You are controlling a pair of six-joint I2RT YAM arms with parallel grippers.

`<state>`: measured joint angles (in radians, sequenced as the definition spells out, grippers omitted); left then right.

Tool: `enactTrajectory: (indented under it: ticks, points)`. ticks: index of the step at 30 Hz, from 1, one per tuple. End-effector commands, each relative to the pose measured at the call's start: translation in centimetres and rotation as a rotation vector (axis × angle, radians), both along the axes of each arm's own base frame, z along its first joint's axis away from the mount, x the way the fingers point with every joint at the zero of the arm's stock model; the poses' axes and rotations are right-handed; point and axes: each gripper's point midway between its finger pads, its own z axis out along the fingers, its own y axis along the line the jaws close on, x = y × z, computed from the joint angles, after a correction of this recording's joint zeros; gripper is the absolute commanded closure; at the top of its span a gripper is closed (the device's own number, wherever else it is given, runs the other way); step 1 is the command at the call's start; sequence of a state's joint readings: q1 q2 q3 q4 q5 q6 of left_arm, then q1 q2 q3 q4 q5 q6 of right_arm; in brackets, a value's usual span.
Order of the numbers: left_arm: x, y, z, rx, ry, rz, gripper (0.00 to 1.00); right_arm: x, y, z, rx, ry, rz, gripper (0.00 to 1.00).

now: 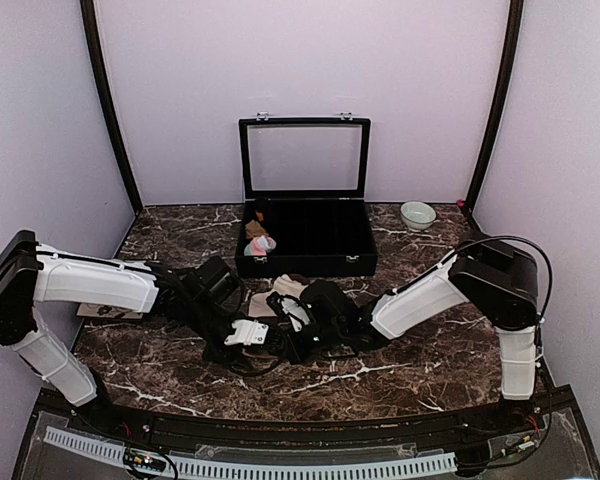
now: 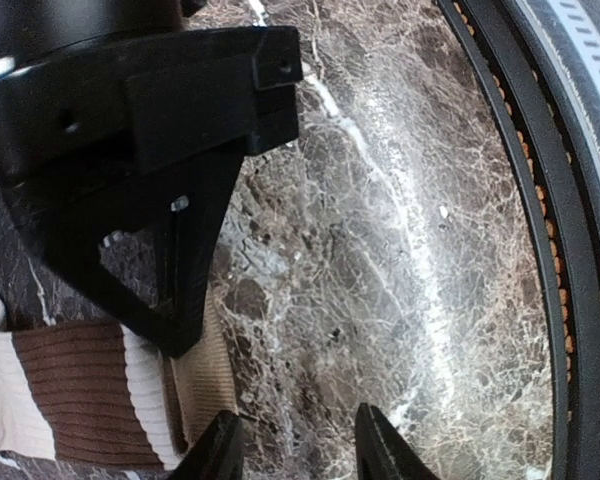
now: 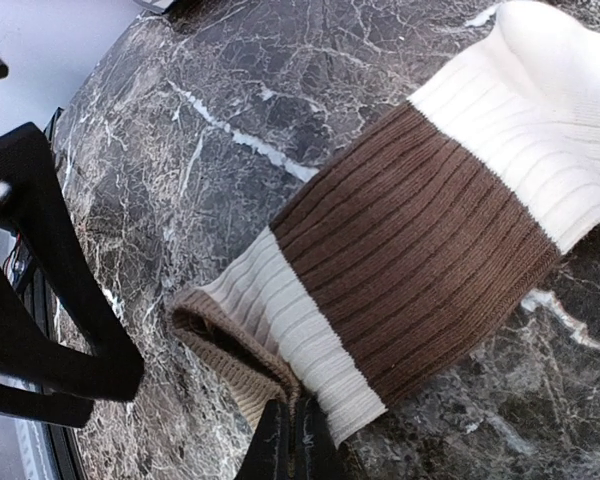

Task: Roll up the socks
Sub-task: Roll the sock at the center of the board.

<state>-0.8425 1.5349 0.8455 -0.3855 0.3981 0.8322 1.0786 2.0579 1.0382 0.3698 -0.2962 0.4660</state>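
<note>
right gripper (image 3: 292, 445) pinched shut on cream-brown sock (image 3: 420, 240) cuff, probably to start the roll; left gripper (image 2: 298, 452) part-open, empty, just beside it.

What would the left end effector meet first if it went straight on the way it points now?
Probably the bare marble table. The open left end effector points past the brown-banded sock, which lies beside its line; depth is hard to judge.
</note>
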Motion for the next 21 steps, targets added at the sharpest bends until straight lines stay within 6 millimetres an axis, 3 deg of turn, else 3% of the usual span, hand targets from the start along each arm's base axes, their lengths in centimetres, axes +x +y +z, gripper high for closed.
enactTrajectory:
  ticks: [1, 13, 21]
  points:
    - [1.1, 0.1, -1.0, 0.04, -0.113, -0.037, 0.57, -2.3, -3.3, -5.6, -0.2, 0.136, -0.002, 1.0]
    - [2.3, -0.6, -1.6, 0.066, -0.2, -0.05, 0.56, -2.4, -3.2, -5.7, -0.208, 0.149, 0.004, 1.0]
    - [2.1, -0.5, -1.2, 0.06, -0.102, 0.033, 0.66, -2.5, -3.2, -5.6, -0.2, 0.153, 0.009, 1.0]
